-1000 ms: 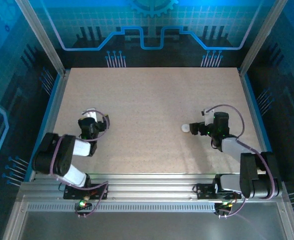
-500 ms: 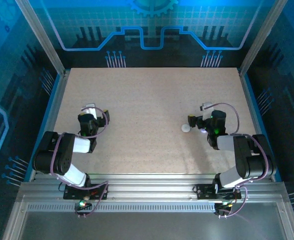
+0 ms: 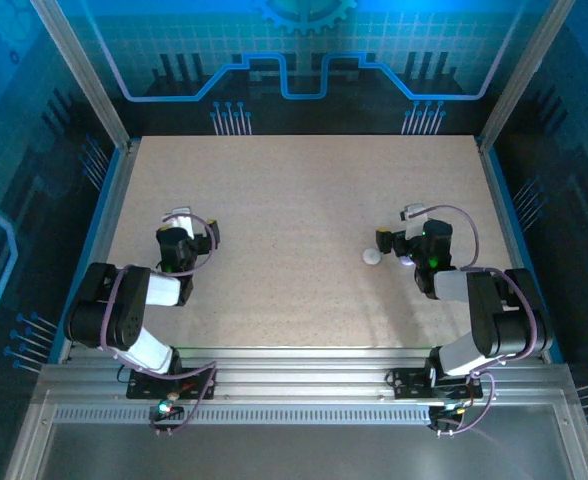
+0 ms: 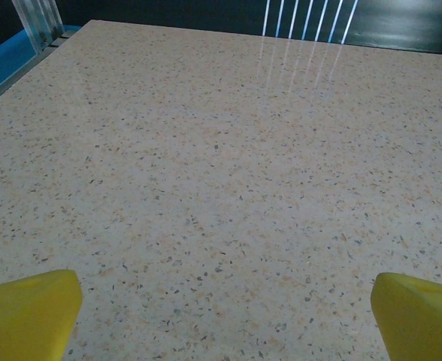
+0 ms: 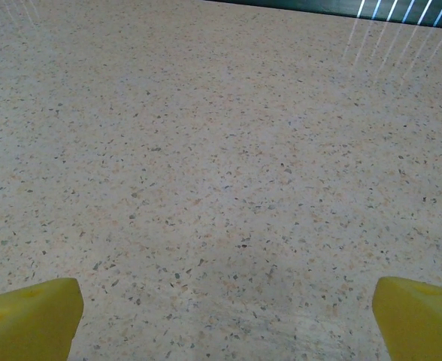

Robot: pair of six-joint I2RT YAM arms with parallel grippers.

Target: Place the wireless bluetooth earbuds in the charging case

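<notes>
Top external view: a small white pebble-like charging case (image 3: 372,256) lies on the speckled bench (image 3: 294,190), apart from both arms. The right claw (image 3: 401,226) sits just right of the case and slightly beyond it, not touching it. The left claw (image 3: 177,222) is well apart from the case, far to its left. Left wrist view: yellow fingertips (image 4: 27,312) stand at the lower corners of the frame, spread fully wide, with bare bench between them and nothing gripped. Right wrist view: yellow fingertips (image 5: 29,316) are likewise spread fully wide over bare bench, holding nothing.
</notes>
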